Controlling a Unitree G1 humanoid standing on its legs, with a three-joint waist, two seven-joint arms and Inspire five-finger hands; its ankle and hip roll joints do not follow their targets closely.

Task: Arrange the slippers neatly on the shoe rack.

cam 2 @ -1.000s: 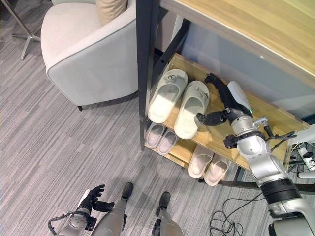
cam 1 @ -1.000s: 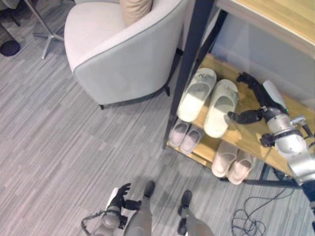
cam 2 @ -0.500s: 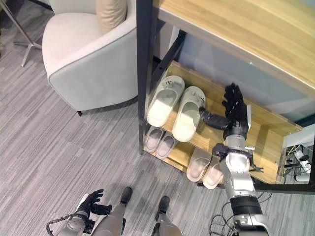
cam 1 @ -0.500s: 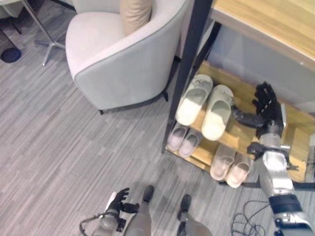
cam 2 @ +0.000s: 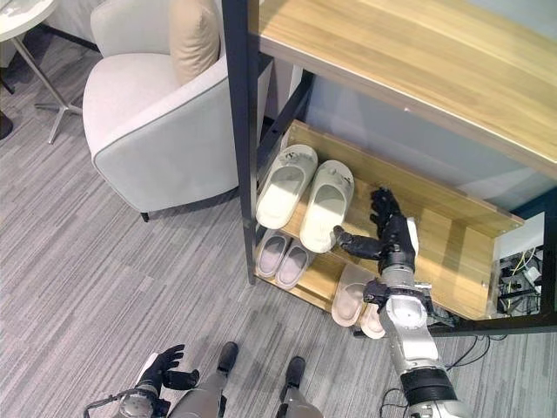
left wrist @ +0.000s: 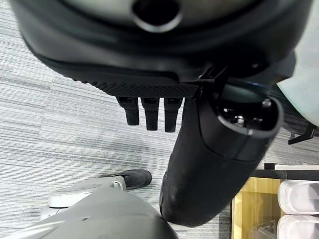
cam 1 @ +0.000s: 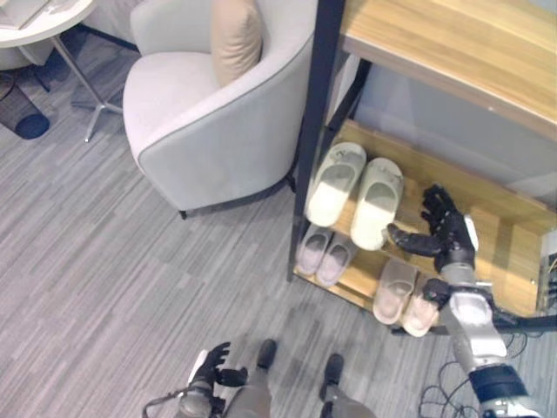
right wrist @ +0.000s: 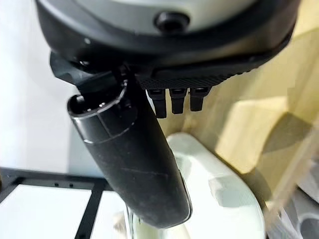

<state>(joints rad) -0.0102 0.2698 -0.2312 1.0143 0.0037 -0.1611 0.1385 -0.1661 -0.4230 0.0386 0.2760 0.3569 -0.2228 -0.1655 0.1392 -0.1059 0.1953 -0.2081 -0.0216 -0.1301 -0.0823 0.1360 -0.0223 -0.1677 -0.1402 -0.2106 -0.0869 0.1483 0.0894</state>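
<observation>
A pair of pale green slippers (cam 1: 335, 181) (cam 1: 376, 202) lies side by side, toes inward, on the middle wooden shelf of the black-framed shoe rack (cam 1: 452, 187). My right hand (cam 1: 446, 232) hovers open just right of the pair, fingers spread, with its thumb reaching toward the heel of the right slipper (right wrist: 214, 199); I cannot tell if it touches. On the bottom shelf sit a small pinkish pair (cam 1: 325, 254) and a beige pair (cam 1: 405, 298). My left hand (cam 1: 209, 370) hangs open low over the carpet, holding nothing.
A light grey armchair (cam 1: 200, 113) with a tan cushion (cam 1: 237, 39) stands just left of the rack's black post (cam 1: 312, 139). A white round table (cam 1: 35, 13) is at the far left. The rack's wooden top (cam 2: 418, 61) overhangs the shelves.
The camera has shifted, so the whole scene sits differently. My right hand has drawn back from deep over the shelf toward the rack's front. The green slippers lie as before.
</observation>
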